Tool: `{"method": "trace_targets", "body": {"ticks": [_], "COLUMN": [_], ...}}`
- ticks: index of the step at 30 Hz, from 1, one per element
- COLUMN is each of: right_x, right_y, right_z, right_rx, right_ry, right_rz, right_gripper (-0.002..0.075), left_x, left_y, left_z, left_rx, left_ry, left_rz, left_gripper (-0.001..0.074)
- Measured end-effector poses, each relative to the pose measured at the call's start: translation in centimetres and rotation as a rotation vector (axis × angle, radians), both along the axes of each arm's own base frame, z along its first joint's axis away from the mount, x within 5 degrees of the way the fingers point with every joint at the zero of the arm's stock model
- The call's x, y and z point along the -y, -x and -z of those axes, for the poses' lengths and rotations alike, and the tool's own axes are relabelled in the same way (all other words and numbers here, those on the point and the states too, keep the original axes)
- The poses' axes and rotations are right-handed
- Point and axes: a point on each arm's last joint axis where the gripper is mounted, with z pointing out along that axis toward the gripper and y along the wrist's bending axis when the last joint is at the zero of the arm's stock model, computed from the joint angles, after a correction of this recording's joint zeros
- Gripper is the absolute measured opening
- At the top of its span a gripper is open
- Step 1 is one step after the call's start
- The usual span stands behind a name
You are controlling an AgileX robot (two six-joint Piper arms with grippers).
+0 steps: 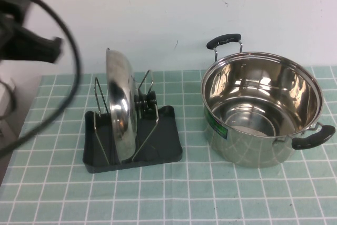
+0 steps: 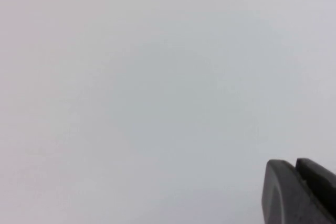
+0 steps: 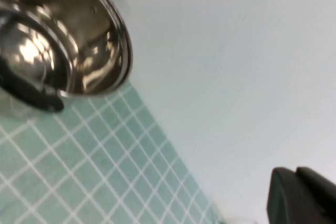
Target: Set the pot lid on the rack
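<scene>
My left gripper (image 1: 50,50) was clamped shut on nothing, up off the mat's far-left corner. Down to its right, the pot lid (image 1: 120,110) stood on edge in the rack (image 1: 131,140). Pot (image 1: 261,108) further right. My right gripper (image 3: 303,196) sat closed, empty, just beyond it.

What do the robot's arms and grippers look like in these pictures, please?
The left arm shows at the high view's far left as a blurred black bulk with a thick black cable looping from it. The left gripper is matte black with rounded, blocky fingertips pressed together. The right gripper looks the same: plain black, no markings visible. The right arm itself is out of view.
</scene>
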Motion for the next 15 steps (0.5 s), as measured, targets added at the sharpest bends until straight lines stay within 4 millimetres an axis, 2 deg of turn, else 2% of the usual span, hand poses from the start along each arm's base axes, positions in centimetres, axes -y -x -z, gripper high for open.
{"method": "trace_targets", "body": {"ticks": [4,8,12,15], "right_x": [1.2,1.1,0.8,0.1], "right_y": [0.4,1.4,2.6,3.5], "right_z": [0.9,1.8,2.5,2.5], "right_rx": [-0.102,-0.216,-0.333,-0.352], "right_ry": [0.093,0.028,-0.084,-0.203], "right_rz": [0.092,0.037,-0.053,-0.167], "right_gripper": [0.0,0.0,0.0,0.0], "left_x": [-2.7,-4.6,-4.0,-3.0], "left_y": [1.5,3.6,6.2,8.1], "left_z": [-0.4,1.2,2.7,3.5], "left_rx": [-0.043,-0.288,-0.521,-0.564], "left_ry": [-0.004,0.096,0.183,0.232], "left_rz": [-0.224,-0.367,-0.238,-0.052], "left_gripper": [0.0003,0.0002,0.0001,0.0001]}}
